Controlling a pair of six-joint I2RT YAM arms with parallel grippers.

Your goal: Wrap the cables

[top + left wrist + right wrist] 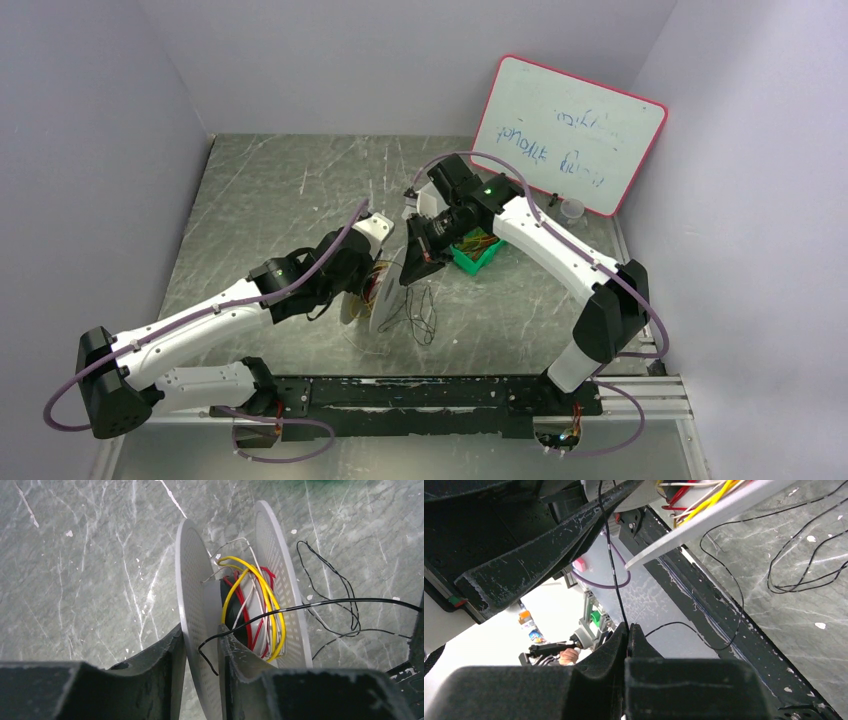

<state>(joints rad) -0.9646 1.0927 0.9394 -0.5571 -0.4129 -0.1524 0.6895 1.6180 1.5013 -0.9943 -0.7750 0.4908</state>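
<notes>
Two grippers noted: right gripper (628, 630) pressed together on the black cable (609, 550), which runs straight to the spool (192, 565); left gripper (201, 630) straddles its rim, and we cannot tell if clamped.

My table (280, 200) is grey with a marble-like pattern. Loose black cable loops (420, 315) lie on it, a green bin (485, 258) farther back, perhaps a small clear cup (571, 208) beside the whiteboard (570, 135).
</notes>
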